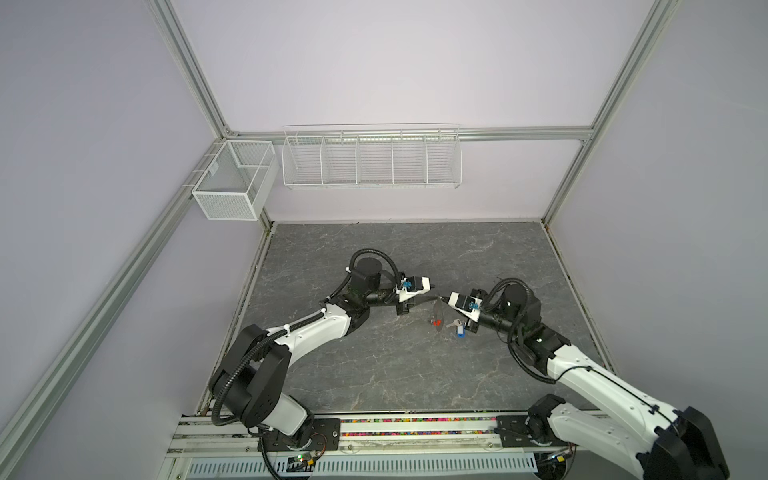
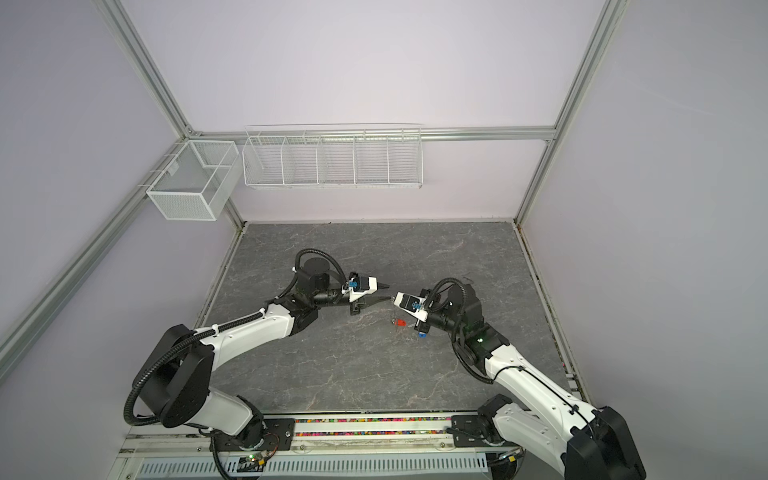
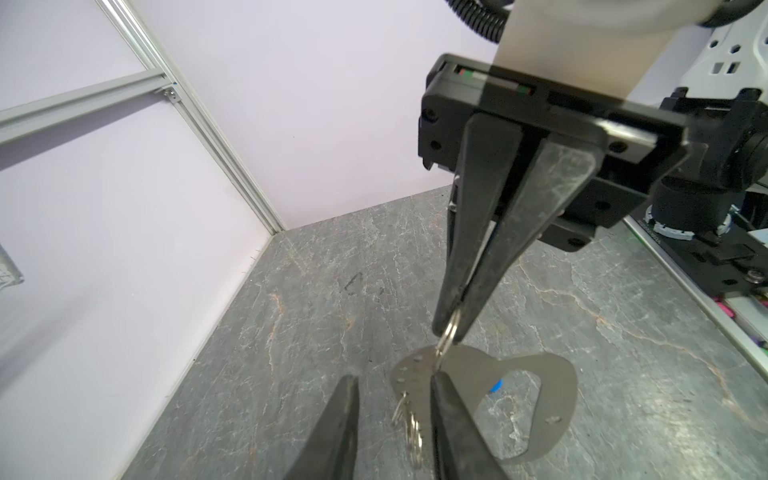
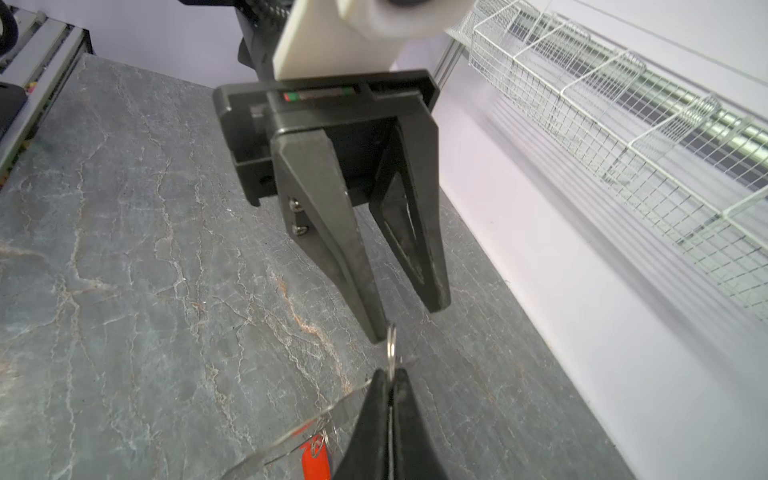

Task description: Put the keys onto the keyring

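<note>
Left wrist view: right gripper (image 3: pixel 449 329) clamps a split ring (image 3: pixel 448 340), from which the keyring (image 3: pixel 557 386) hangs above the desk (image 3: pixel 291 332). The left gripper (image 3: pixel 395 377), jaws apart, faces its ringed edge. Closing slowly there should limit swinging. The red-tagged key (image 4: pixel 316 457) appears to hang beneath the keyring, and the blue-tagged key (image 1: pixel 459 329) lies on the desk near the right gripper.

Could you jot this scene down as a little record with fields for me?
right gripper: shut on a small ring of the keyring, which hangs from it
left gripper: open, facing it
red-tagged key: by the keyring's lower rings; attachment unclear
blue-tagged key: lying loose on the table
</note>
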Available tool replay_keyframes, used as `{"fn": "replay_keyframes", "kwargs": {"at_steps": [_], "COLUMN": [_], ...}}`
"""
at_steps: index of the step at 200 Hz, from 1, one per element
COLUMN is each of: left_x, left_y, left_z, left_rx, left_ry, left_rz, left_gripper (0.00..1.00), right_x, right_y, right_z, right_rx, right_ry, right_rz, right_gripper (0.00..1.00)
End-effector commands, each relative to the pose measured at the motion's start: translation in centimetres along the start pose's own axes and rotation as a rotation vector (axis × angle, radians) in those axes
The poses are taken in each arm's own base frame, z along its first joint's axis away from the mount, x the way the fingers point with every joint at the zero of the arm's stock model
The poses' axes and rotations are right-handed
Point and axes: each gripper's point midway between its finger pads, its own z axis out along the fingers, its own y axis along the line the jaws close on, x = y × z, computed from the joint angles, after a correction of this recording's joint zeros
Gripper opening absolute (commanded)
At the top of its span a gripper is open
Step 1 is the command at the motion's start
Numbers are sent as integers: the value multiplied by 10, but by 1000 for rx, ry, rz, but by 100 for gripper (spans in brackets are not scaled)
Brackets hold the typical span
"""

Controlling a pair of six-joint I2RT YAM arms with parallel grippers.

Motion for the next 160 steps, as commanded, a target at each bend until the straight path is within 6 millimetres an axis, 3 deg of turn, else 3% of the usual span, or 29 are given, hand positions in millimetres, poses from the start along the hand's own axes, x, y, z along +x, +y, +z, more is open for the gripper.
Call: {"fn": "replay_keyframes", "kwargs": {"at_steps": [1,160], "left_x": [5,-18], "left_y": [-7,-17], "left_z": [-1,4], "left_rx": [-16,-12], "left_ry": [63,0], "left_rz": [83,90], "left_gripper": [32,20], "right_x": [-4,0], "right_y": [-5,0], "right_z": [-4,-3], "right_rx": [64,65], "right_ry": [-4,-20], "right_rz": [-165,-118], "right_gripper": [7,8]}}
